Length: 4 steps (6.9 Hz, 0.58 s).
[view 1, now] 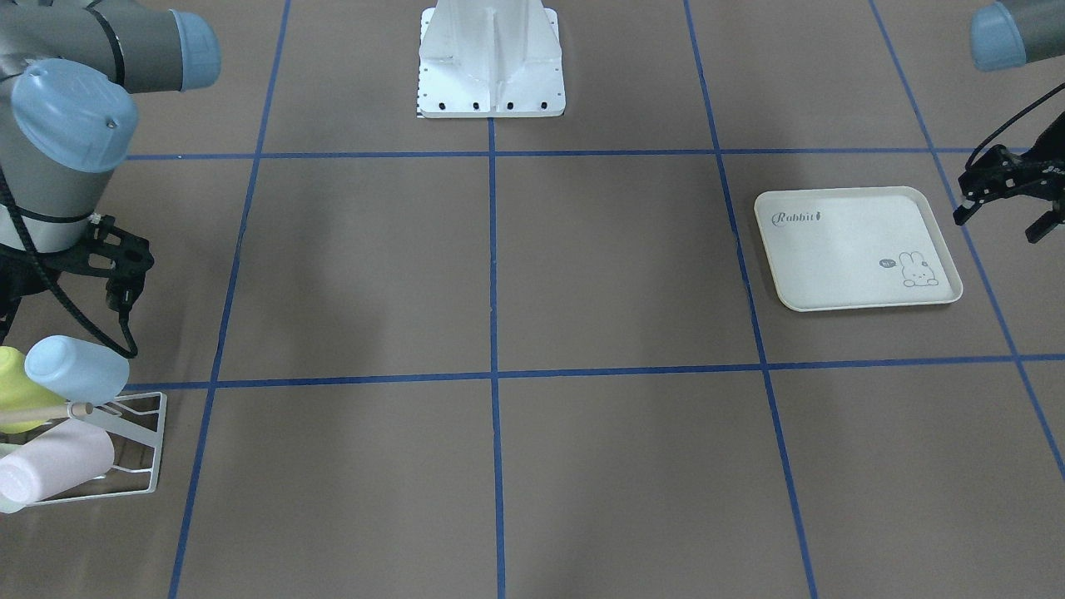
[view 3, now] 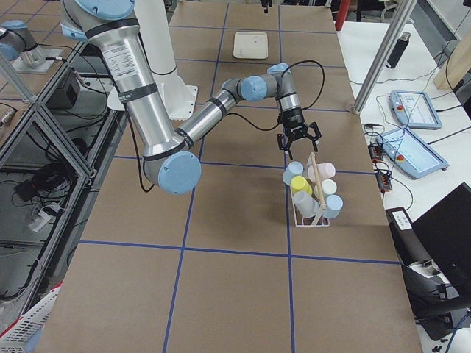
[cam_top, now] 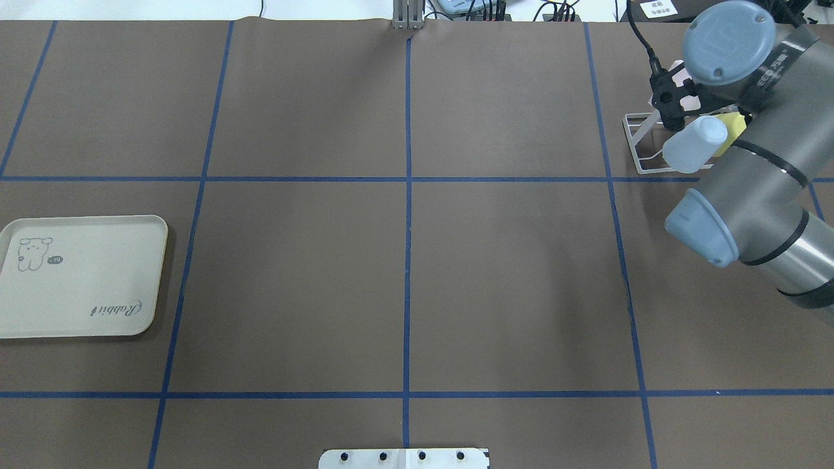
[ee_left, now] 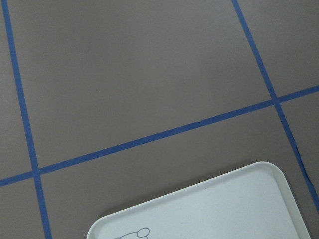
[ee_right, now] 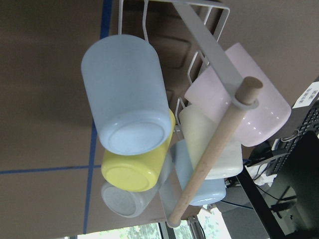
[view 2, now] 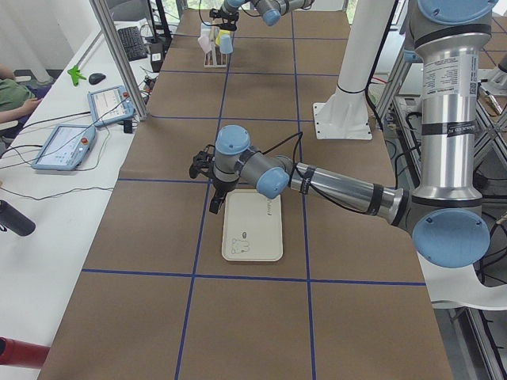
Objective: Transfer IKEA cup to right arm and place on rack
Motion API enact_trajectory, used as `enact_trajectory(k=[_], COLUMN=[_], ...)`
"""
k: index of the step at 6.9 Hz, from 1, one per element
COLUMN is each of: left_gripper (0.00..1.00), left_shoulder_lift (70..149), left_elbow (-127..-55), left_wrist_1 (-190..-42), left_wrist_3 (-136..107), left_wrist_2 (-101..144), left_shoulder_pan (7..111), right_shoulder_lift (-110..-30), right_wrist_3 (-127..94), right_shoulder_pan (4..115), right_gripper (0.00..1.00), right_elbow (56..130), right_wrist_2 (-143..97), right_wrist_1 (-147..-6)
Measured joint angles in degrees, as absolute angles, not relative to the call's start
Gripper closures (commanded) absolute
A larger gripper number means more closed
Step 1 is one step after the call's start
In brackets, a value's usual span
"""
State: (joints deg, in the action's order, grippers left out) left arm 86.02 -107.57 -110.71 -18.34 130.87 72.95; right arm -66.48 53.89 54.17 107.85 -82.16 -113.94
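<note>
- Right fingers (view 3: 299, 140): spread wide, holding nothing, poised just above one end of the rack.
- Light-blue cup (ee_right: 127, 107): hung tilted on a rack prong, base outward, touching a yellow cup (ee_right: 134, 172).
- Rack (view 1: 160, 445): white wire with a wooden dowel (ee_right: 214, 149), loaded with several cups, on the counter (view 1: 582, 291).
- Left fingers (view 1: 1003, 218): spread, empty, high above the table near the tray.
- Tray (view 1: 840, 249): cream, flat, well apart from the rack.

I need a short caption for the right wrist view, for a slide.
Pastel cups fill a white wire rack topped by a wooden dowel.
</note>
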Motion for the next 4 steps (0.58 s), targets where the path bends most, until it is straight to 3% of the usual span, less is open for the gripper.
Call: enact_trajectory(k=[4], left_gripper=[0.00], left_shoulder_lift=[86.13], left_elbow=[-107.24], left_wrist_1=[-107.29], left_wrist_3=[-10.02], left_wrist_2=[130.95], left_shoulder_pan=[78.24], right_shoulder_lift=[-70.46], right_wrist_3=[44.50], right_shoulder_pan=[69.58], right_gripper=[0.01], right_elbow=[109.58], right_wrist_2=[-116.31], right_wrist_1=[-107.84])
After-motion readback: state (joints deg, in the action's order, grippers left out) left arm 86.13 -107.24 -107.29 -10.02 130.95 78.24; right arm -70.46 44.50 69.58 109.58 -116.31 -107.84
